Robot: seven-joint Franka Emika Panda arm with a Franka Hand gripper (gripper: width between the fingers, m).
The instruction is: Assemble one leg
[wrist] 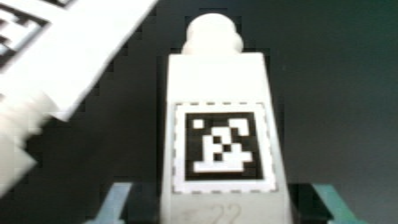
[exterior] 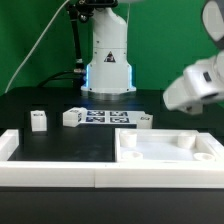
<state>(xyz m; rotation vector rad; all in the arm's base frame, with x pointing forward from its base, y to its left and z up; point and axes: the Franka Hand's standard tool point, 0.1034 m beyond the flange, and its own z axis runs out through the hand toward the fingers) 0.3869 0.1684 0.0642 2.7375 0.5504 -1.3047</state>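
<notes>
Wrist view shows the pincer [wrist: 222, 208] clenched on the leg [wrist: 221, 100]. Its fingers [wrist: 121, 205] press both flanks, the leg's black-and-white tag faces the camera, and its rounded tip points away from the pincer. In the exterior view the pincer [exterior: 195, 88] is a blurred white shape up off the desk [exterior: 25, 108], above the large white panel [exterior: 160, 150]; the leg cannot be told apart from it there. Behind the panel, toward the exterior view's left, lies the marker board [exterior: 100, 118]. A loose white peg [exterior: 38, 121] stands farther from the panel on that side.
</notes>
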